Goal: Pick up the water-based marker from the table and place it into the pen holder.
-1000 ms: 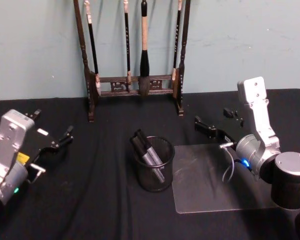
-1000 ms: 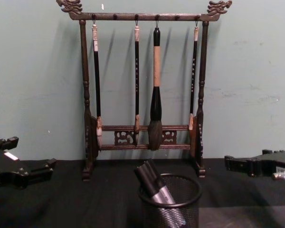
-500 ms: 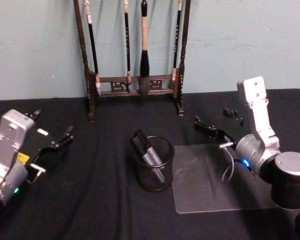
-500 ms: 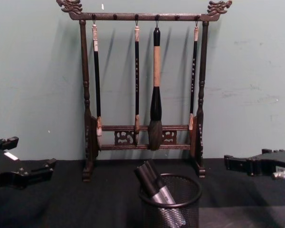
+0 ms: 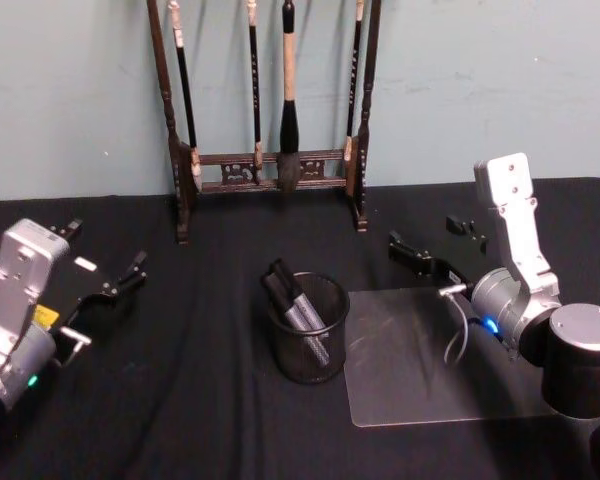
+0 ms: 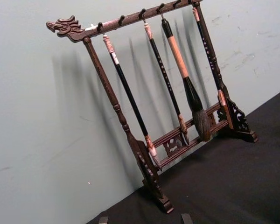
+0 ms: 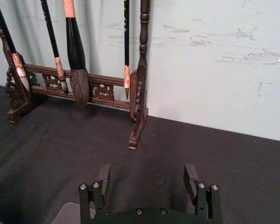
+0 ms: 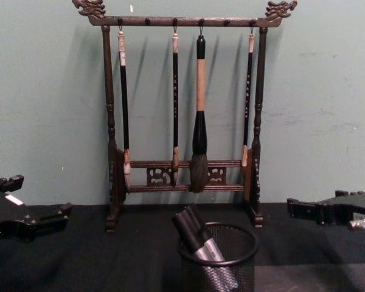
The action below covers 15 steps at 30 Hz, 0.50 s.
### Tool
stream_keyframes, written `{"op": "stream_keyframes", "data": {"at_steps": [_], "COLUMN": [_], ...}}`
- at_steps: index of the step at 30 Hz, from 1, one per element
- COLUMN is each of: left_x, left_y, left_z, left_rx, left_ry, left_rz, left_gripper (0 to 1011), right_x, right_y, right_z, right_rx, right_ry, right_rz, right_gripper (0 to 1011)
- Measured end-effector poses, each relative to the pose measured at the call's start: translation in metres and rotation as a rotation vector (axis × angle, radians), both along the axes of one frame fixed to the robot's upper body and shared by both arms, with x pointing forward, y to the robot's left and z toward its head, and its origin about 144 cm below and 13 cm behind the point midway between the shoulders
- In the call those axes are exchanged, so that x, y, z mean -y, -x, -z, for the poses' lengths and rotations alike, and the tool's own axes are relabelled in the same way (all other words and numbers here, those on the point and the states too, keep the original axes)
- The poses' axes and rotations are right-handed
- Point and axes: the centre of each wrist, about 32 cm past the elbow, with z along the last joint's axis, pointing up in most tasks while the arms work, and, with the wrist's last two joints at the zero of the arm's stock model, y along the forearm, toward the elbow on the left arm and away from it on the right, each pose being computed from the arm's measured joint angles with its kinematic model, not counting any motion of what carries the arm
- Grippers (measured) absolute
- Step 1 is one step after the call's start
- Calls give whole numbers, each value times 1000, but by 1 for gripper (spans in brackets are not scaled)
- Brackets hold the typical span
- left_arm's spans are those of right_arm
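The pen holder (image 5: 308, 340) is a short black mesh cup at the middle of the table (image 5: 200, 400). Two dark-capped, grey-barrelled markers (image 5: 292, 298) lean to the left inside it; I cannot tell which is the water-based marker. In the chest view their caps (image 8: 192, 222) stick up above the holder's rim (image 8: 243, 253). My left gripper (image 5: 102, 255) hovers open and holding nothing at the table's left. To the right of the holder, my right gripper (image 5: 435, 238) is open with nothing in it. The right wrist view shows its fingers (image 7: 104, 176) spread apart over bare cloth.
A tall dark wooden brush rack (image 5: 270, 160) with several hanging brushes stands at the back against the wall, also seen in the chest view (image 8: 182, 176). A clear plastic sheet (image 5: 420, 360) lies flat on the cloth right of the holder, under my right arm.
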Motion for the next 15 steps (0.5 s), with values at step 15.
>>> {"op": "stream_keyframes", "data": {"at_steps": [15], "left_x": [0], "left_y": [0], "left_z": [0], "left_rx": [0], "left_ry": [0], "left_rz": [0], "left_gripper": [1009], "right_x": [0], "right_y": [0], "right_z": [0], "right_rx": [0], "right_ry": [0], "right_rz": [0], "right_gripper": [1002]}}
